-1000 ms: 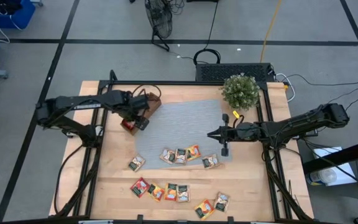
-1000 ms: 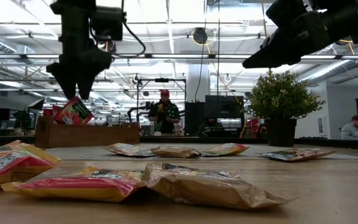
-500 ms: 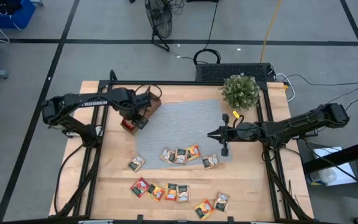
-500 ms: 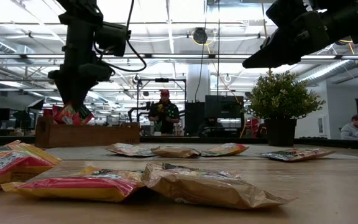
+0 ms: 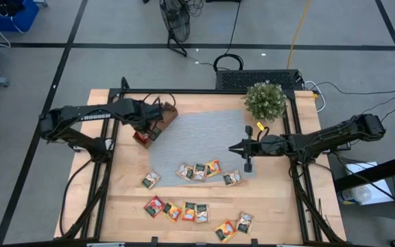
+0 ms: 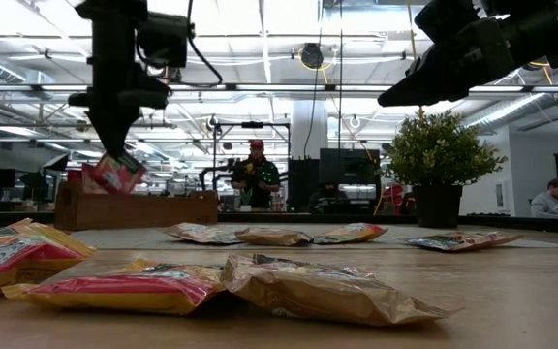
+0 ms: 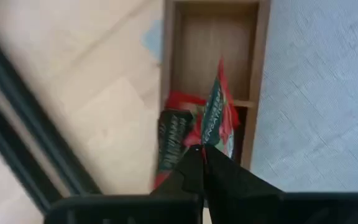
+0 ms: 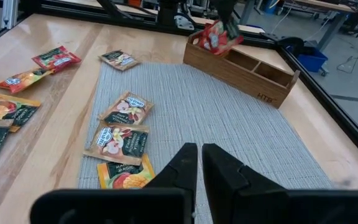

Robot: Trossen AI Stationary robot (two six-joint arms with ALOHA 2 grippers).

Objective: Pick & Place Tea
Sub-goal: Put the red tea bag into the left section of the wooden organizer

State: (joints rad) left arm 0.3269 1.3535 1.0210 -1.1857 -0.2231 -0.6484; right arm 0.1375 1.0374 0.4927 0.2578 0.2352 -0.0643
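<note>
The left claw point(image 6: 114, 145) is closed on a red sachet point(image 6: 116, 173), holding it tilted above the near end of the tray point(image 5: 162, 120) at the table's point(image 5: 122, 199) far left. The right claw point(image 5: 233, 147) hangs shut and empty over the mat's point(image 5: 197, 137) right side. Other sachets point(image 5: 199, 171) lie on the mat's near edge and the table.

Grey mat point(image 5: 204, 137) lies open between tray point(image 5: 158, 121) and plant point(image 5: 265, 100).
</note>
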